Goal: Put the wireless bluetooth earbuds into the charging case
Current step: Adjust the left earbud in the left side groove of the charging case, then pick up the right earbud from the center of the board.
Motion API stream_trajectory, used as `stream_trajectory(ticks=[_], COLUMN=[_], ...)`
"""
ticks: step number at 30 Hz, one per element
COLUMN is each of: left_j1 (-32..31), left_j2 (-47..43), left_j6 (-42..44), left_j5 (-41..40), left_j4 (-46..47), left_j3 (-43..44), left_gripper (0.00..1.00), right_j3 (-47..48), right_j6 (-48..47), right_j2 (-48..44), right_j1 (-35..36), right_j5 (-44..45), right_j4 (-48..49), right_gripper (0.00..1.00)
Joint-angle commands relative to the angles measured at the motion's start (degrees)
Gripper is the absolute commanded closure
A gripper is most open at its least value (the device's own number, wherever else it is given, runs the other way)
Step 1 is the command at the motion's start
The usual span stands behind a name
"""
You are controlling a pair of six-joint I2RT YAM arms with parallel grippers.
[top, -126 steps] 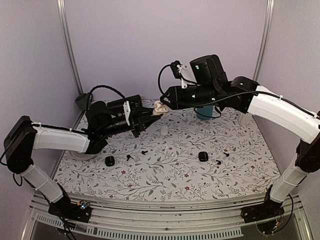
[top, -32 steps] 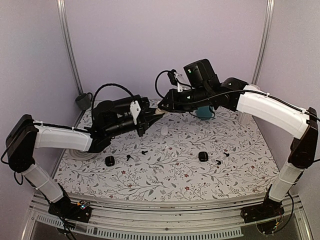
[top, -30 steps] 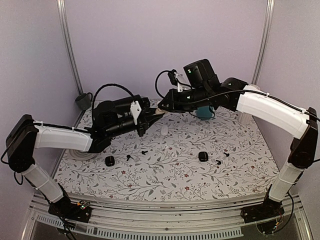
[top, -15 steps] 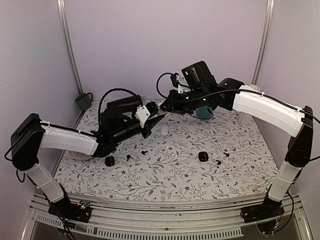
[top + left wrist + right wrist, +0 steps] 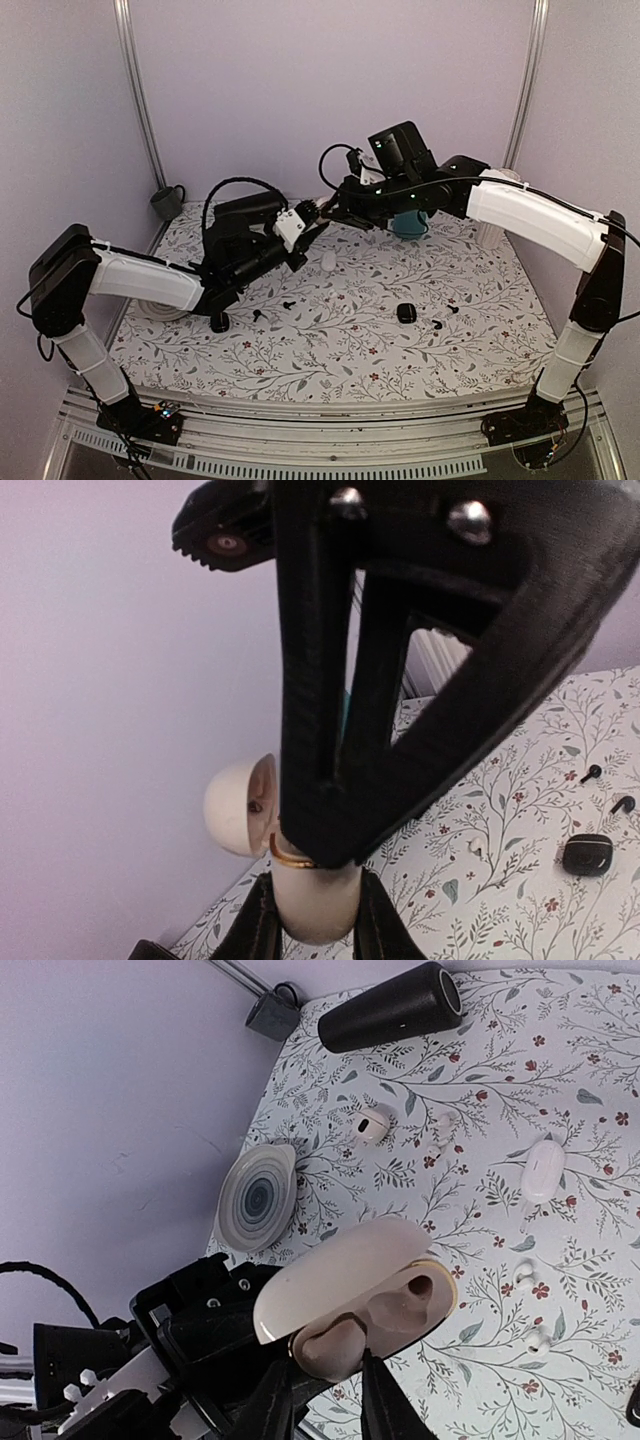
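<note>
A cream charging case (image 5: pixel 400 1295) with its lid (image 5: pixel 335 1275) open hangs in the air above the back of the table. My left gripper (image 5: pixel 317 930) is shut on its lower body (image 5: pixel 315 905). A cream earbud (image 5: pixel 335 1345) sits in the case's left socket; the right socket (image 5: pixel 420 1285) is empty. My right gripper (image 5: pixel 322 1395) has a fingertip close on each side of that earbud; contact is unclear. From above, the two grippers meet at the case (image 5: pixel 318 208). White earbuds (image 5: pixel 523 1270) (image 5: pixel 540 1338) lie loose on the table.
On the floral table are a white case (image 5: pixel 328 260), a black case (image 5: pixel 405 313), black earbuds (image 5: pixel 288 302) (image 5: pixel 437 323), a teal cup (image 5: pixel 408 222) and a black cup (image 5: pixel 168 202). The right wrist view also shows a grey plate (image 5: pixel 257 1198) and a black cylinder (image 5: pixel 390 1007).
Both grippers have turned with the case between them. The left forearm has swung lower and now partly covers the black case at the left.
</note>
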Motion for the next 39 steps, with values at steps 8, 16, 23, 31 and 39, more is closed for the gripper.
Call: stream_trajectory(ticks=[8, 16, 23, 31, 39], left_j1=[0.81, 3.06, 6.47, 10.83, 11.69], left_j2=[-0.71, -2.21, -2.17, -0.15, -1.41], left_j6=[-5.99, -12.84, -22.04, -35.42, -38.20], left_j5=[10.66, 21.70, 33.18, 47.54, 47.41], left_j4=[2.67, 2.57, 7.78, 19.23, 13.22], left_j3=[2.30, 1.69, 0.99, -1.31, -2.60], left_gripper=[1.00, 1.00, 1.00, 1.00, 1.00], right_j3=[-1.42, -2.06, -5.50, -15.36, -32.36], right_j6=[-4.13, -9.04, -14.26, -15.10, -12.61], right_j2=[-6.94, -10.12, -13.16, -19.35, -22.60], right_j1=[0.80, -0.01, -0.01, -5.30, -11.79], right_j5=[2.19, 5.57, 5.50, 9.11, 11.70], right_j4=[-0.07, -1.60, -1.25, -0.32, 8.18], right_gripper=[0.70, 0.71, 0.73, 0.64, 0.40])
